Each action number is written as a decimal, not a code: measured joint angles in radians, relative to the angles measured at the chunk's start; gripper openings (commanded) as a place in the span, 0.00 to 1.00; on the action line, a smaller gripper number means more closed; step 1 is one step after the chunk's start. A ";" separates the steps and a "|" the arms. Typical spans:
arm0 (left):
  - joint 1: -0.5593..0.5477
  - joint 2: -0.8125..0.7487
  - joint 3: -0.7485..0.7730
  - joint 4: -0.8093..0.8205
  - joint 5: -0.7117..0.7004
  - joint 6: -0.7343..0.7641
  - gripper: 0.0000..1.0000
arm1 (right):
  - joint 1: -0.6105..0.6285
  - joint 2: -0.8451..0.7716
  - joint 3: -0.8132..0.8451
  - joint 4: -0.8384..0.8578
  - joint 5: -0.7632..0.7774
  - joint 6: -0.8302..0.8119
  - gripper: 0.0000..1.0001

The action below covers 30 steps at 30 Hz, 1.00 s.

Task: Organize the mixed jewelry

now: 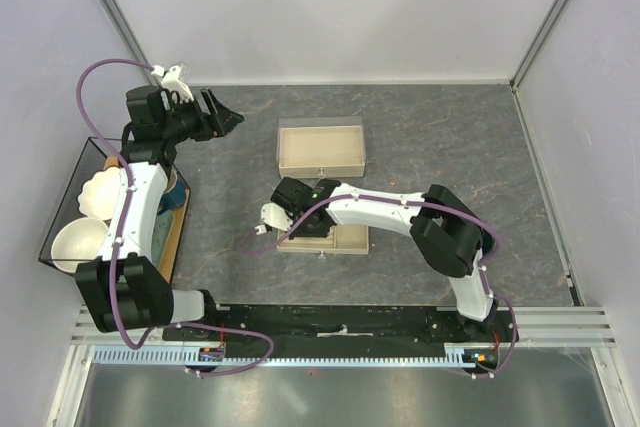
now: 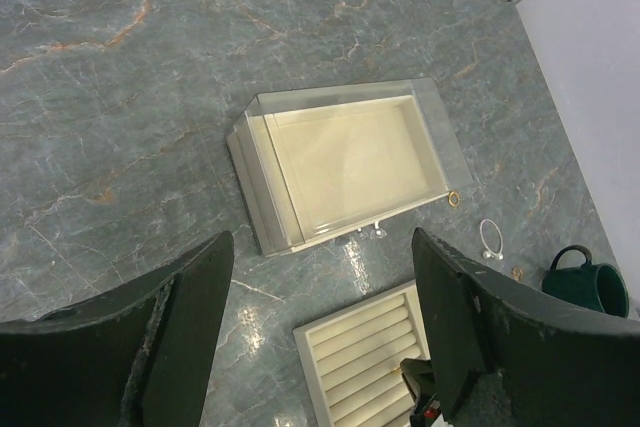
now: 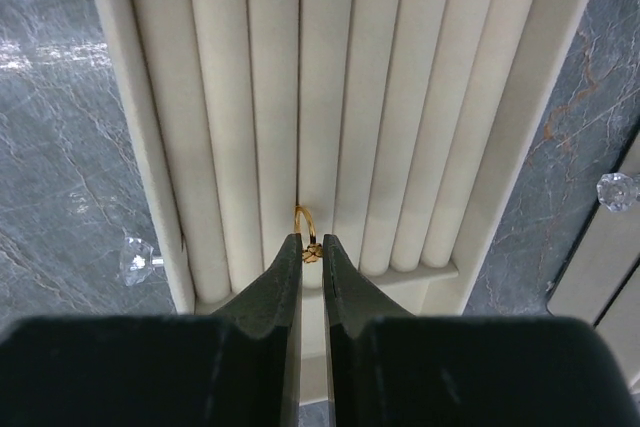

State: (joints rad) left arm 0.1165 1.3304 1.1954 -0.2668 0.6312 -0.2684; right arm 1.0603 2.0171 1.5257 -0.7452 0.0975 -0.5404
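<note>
The right fingers (image 3: 312,247) are seen nearly closed, w/ a gold ring (image 3: 300,215) pinched btwn the tips. The ring is held upright over a groove btwn two padded rolls of the beige slotted tray (image 3: 400,97), close to the tray's end wall, approx. mid-width. Whether the ring is already seated in the groove can't be told. A clear knob (image 3: 135,259) is seen just beside the tray's outer wall.

The left fingers (image 1: 218,109) are spread wide w/ nothing held, and are raised over the far left part of the table (image 1: 450,147), well apart from the tray.

In the left wrist view a clear-walled box (image 2: 345,162) w/ a beige floor is seen lying on the table beyond the tray, nothing visible inside. The rest of the jewelry is left loose on the table at the box's side. A second gold ring (image 2: 454,199) lies just beside the box's corner, and a silver hoop (image 2: 490,239) is seen near it. A third gold ring (image 2: 516,272) is found btwn the hoop & a dark green vessel (image 2: 585,287).
</note>
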 measured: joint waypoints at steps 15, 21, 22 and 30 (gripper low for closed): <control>0.002 0.000 -0.007 0.000 0.006 0.000 0.79 | 0.011 0.023 -0.007 0.024 0.029 -0.014 0.01; 0.002 0.000 -0.007 0.001 0.008 0.000 0.79 | 0.011 0.023 -0.007 0.024 0.032 -0.014 0.27; 0.002 0.000 -0.007 0.001 0.008 0.000 0.79 | 0.011 0.023 -0.007 0.023 0.033 -0.014 0.28; 0.005 0.000 -0.010 0.008 0.016 0.000 0.79 | 0.016 0.021 -0.007 0.021 0.039 -0.014 0.32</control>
State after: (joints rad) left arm 0.1219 1.3304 1.1851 -0.2592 0.6468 -0.2684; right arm 1.0760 2.0377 1.5188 -0.7242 0.1360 -0.5541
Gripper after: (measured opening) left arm 0.793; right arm 0.308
